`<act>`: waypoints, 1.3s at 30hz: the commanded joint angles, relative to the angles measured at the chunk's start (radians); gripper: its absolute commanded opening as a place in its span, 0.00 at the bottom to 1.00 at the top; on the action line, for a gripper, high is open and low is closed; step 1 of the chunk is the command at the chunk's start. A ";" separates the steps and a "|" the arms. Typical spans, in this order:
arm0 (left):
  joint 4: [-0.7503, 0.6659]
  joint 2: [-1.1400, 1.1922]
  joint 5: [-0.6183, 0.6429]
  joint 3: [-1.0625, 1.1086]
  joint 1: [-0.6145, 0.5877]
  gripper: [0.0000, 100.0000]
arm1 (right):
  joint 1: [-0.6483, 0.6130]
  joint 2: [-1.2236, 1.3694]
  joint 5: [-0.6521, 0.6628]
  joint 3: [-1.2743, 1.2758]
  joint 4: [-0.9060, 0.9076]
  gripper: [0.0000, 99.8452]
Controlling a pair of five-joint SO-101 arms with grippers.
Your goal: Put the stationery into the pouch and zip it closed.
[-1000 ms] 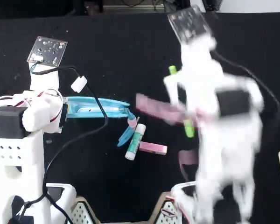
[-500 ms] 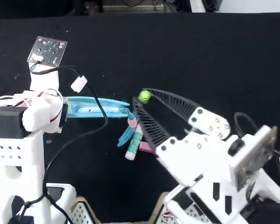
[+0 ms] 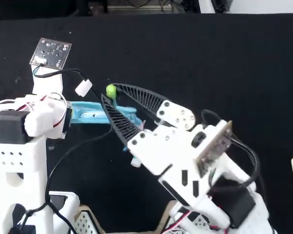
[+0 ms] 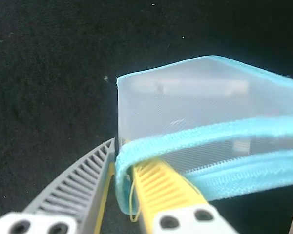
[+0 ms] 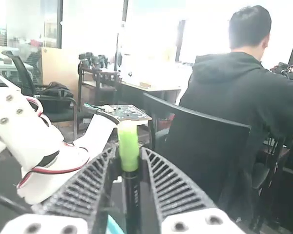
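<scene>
Pouch: the translucent blue mesh zip pouch (image 4: 195,102) was held over the left half of the black counter (image 3: 210,58); its mouth appeared to be open.
Left arm: the left end effector (image 4: 123,156) was clamped on the pouch's zip-banded corner.
Right arm: the right end effector (image 5: 129,157) was closed on a dark pen with a green cap (image 3: 110,90), cap end up, poised over the pouch.
Handling: the mesh was judged soft and floppy, best gripped at the stiffer zip band. The pen was judged light, rigid and smooth, so slipping was thought possible.
</scene>
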 commanded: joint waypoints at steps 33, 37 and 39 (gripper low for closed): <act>-0.011 -0.014 0.008 -0.002 0.004 0.03 | 0.091 0.001 0.061 -0.262 0.565 0.13; -0.011 -0.014 0.008 -0.002 0.004 0.03 | 0.333 0.018 0.077 -0.295 0.672 0.13; -0.011 -0.014 0.008 -0.002 0.004 0.03 | 0.428 0.044 0.083 -0.234 0.706 0.13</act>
